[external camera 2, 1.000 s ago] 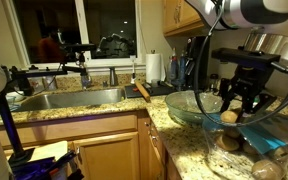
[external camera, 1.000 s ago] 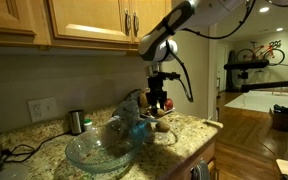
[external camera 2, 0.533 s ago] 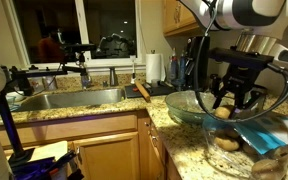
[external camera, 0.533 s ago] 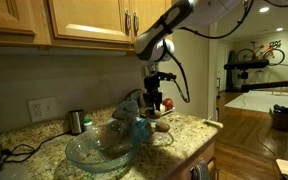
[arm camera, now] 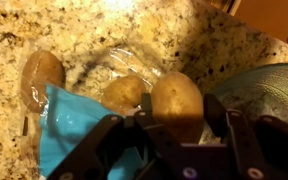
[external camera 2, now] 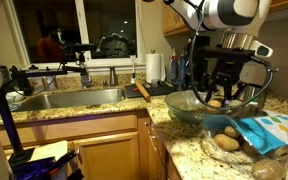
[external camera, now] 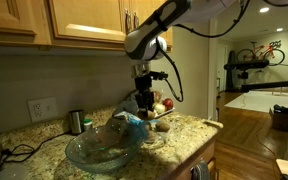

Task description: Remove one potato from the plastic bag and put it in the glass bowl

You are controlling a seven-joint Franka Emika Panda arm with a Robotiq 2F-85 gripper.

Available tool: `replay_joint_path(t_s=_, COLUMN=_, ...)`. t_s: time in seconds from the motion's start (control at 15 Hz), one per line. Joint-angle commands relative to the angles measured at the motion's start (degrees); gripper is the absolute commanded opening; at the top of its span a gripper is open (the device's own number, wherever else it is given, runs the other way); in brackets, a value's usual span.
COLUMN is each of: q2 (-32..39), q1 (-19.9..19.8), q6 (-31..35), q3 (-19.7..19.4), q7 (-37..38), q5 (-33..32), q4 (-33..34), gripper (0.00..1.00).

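- Jaws clenched on a potato [arm camera: 176,97], held in the air near the glass bowl [external camera 2: 187,110] rim
- Plastic bag [arm camera: 72,128] lies on the granite surface [arm camera: 44,25], a second potato [arm camera: 124,92] inside

glass bowl [external camera 2: 187,107] open-topped, plastic bag [external camera 2: 271,129] beside, cabinets [external camera: 84,20] overhead

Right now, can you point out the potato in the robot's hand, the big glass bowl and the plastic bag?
held potato [arm camera: 176,98]: wrist view, middle of its tan skin.
glass bowl [external camera: 84,155]: in an exterior view, the near wall under the rim.
plastic bag [external camera 2: 273,126]: in an exterior view, a light-blue patch.
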Motion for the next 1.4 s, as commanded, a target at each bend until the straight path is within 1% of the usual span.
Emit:
replay_joint_path(t_s=0.0, q2=-0.8, q1=1.6, q6=-1.9, q3=0.5, q7=0.2, q5=-3.3, q4=1.1, gripper=0.29)
replay_joint_path(t_s=0.33, q2=0.6, q1=3.4, q6=-2.5, q3=1.7, q7=-0.8, q5=-5.7, q4=3.3, gripper=0.29)
replay_joint_path(t_s=0.6, q2=1.6, q1=3.8, q6=-2.0, q3=3.2, q7=-4.0, q5=-5.8, q4=4.0, gripper=0.29)
replay_joint_path(t_s=0.93, q2=3.5, q1=2.9, q6=-1.9, q3=3.9, q7=-9.4, q5=-5.5, q4=5.6, gripper=0.29)
replay_joint_path(t_s=1.33, q2=8.6, q1=1.4, q6=-3.5, q3=4.1, q7=-13.9, q5=-5.1, q4=11.8, gripper=0.29)
